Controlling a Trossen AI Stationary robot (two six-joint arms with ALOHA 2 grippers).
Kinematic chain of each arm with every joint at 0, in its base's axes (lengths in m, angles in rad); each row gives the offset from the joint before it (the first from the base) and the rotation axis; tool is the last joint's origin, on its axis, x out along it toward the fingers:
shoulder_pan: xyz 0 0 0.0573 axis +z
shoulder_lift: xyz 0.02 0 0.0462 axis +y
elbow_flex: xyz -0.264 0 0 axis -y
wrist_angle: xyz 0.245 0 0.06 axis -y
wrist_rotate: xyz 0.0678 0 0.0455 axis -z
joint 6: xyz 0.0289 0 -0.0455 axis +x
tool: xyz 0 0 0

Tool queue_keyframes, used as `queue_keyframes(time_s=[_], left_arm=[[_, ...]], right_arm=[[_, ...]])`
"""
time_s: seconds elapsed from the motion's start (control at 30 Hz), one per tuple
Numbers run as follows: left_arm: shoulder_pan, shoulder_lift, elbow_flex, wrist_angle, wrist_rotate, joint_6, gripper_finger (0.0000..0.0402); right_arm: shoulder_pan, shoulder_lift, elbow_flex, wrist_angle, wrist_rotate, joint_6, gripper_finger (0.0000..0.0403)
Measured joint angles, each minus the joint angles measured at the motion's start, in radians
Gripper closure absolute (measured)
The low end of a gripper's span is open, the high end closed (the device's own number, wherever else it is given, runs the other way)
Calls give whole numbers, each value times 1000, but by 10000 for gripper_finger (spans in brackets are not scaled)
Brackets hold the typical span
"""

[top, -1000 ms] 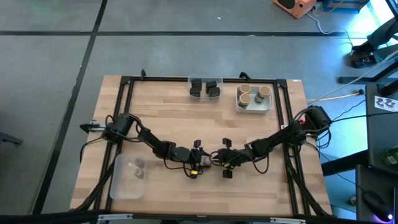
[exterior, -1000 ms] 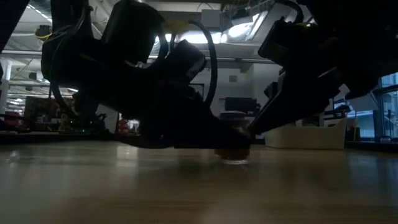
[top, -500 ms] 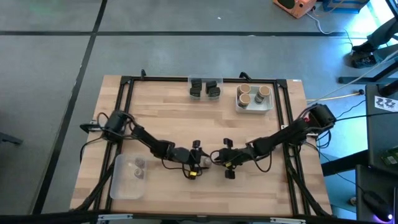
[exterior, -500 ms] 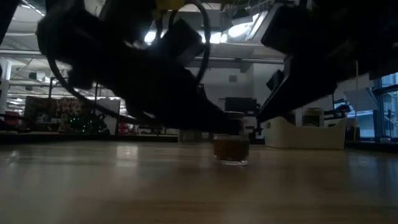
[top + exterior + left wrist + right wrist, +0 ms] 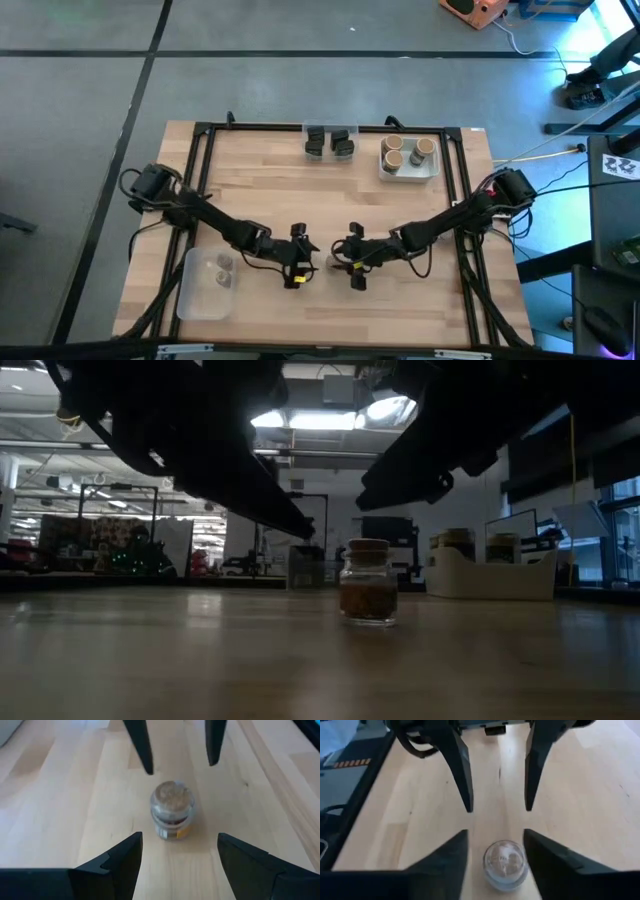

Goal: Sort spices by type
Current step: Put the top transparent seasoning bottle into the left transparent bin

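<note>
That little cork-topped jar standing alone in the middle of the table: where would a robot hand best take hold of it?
Probably around the glass body just under the cork, coming level from the side. The small spice jar stands upright and apart from everything, and its round body is wider than its neck. The right hand is nearest, open, fingers either side; the left hand faces it, open.

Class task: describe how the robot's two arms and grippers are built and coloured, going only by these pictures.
Both arms are dark, slim and jointed, with black cables looping alongside. The left gripper carries a small yellow mark; the right gripper carries one too. Each gripper has two tapering, pointed black fingers.
</note>
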Motion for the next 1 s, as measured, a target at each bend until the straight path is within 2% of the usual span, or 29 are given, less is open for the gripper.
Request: queue_keyframes(time_s=[0.13,0.3,0.43,0.53,0.73,0.87,1.0], left_arm=[[-27,-33,0,-53,-43,-20,160],[-45,-35,0,-81,-48,-47,160],[-49,-35,-1,-75,-50,-64,160],[-45,-35,-1,1,-56,-64,160],[-3,12,19,148,-28,-72,160],[34,64,79,103,23,-105,160],[60,114,173,-14,50,-114,160]], right_arm=[[0,37,24,-18,36,-7,143],[0,66,27,-22,61,-39,101],[0,69,27,-16,60,-47,96],[0,69,35,-42,39,-64,95],[2,-9,70,-289,20,-77,95],[2,-69,56,-452,39,-29,95],[2,-113,9,-517,68,23,95]])
